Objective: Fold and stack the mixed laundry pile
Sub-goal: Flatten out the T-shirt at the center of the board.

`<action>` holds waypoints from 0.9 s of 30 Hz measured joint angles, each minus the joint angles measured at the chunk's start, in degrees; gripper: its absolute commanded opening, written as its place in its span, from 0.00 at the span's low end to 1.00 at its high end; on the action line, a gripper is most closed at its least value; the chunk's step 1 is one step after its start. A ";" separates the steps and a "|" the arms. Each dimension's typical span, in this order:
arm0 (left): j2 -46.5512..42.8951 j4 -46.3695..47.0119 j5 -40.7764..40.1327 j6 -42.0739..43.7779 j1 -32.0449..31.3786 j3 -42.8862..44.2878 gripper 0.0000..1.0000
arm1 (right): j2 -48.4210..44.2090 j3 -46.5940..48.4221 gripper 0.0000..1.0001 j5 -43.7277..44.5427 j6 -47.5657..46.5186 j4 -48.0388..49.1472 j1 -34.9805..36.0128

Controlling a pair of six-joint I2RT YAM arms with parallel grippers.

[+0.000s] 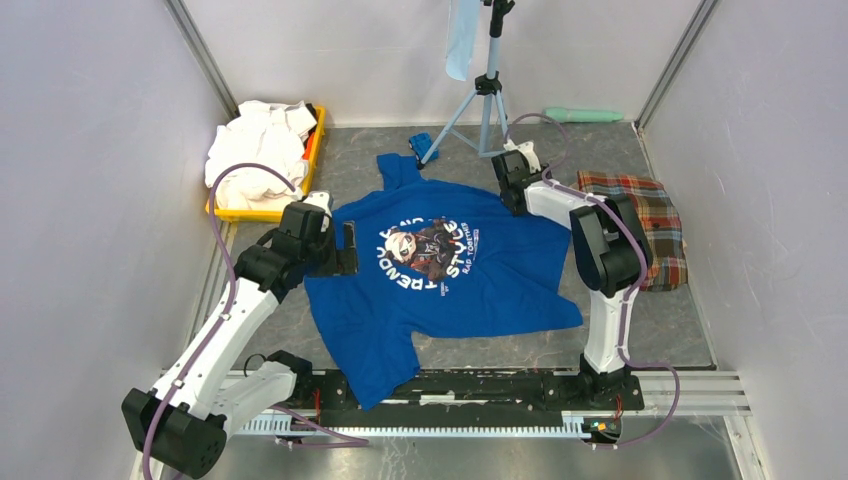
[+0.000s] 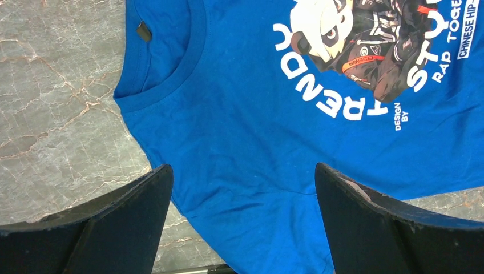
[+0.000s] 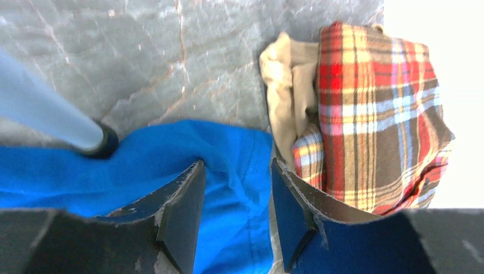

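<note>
1. Bench [image 1: 660, 320]: grey marbled top. It carries everything below, and the side walls cut off its edges.
2. Royal-blue T-shirt [image 1: 480, 290]: the landmark. It lies spread flat mid-bench, graphic side up, with the collar toward the left arm. Its near sleeve runs onto the black base rail [image 1: 470, 385]. From the top view the collar is hidden under the left arm's wrist.
3. White shirts [image 1: 255, 150]: far-left of the T-shirt, heaped in a yellow tray [image 1: 245, 213]. How many pieces cannot be told.
4. Plaid cloth [image 1: 662, 225]: right of the T-shirt, folded. The right arm covers its inner edge. The right wrist view shows a tan cloth [image 3: 291, 85] tucked at the side of it nearest the T-shirt.
5. Tripod [image 1: 487, 95]: beyond the T-shirt, with one foot at the shirt's far edge. A pale-blue cloth [image 1: 462, 40] hangs from it, cut off at the top of the frame.
6. Green cylinder [image 1: 583, 115]: far-right of the T-shirt, against the back wall. What it is cannot be made out.
7. Small blue object [image 1: 421, 145]: just beyond the T-shirt's far sleeve, too small to identify.
8. Left claw [image 2: 242, 167]: spread fully wide over the T-shirt's shoulder beside the collar, holding nothing. It is well clear of the cloth.
9. Right claw [image 3: 237, 165]: about half spread at the T-shirt's far edge on the plaid side. Blue cloth shows in the gap and nothing is pinched.
</note>
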 measured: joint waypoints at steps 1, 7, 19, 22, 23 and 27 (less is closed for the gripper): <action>0.00 0.07 0.04 0.00 0.00 0.00 1.00 | 0.55 1.16 0.52 0.50 -0.37 0.02 -0.11; 0.00 0.24 0.81 0.00 -0.02 0.00 1.00 | 6.23 9.88 0.53 1.31 -1.03 -0.15 -2.58; 0.02 0.26 1.20 0.00 -0.04 0.00 1.00 | 12.74 21.24 0.52 0.07 -3.39 -3.08 -7.02; 0.07 0.26 1.16 0.00 -0.04 0.00 1.00 | 11.37 21.51 0.53 -2.12 -2.73 -4.17 -7.15; 0.11 0.24 0.96 -0.02 -0.04 0.00 1.00 | 10.01 20.44 0.53 -3.32 -2.14 -3.96 -7.08; 0.85 -0.33 -0.74 -0.09 -0.09 0.00 1.00 | -0.90 10.38 0.55 -7.19 0.81 -4.50 -6.03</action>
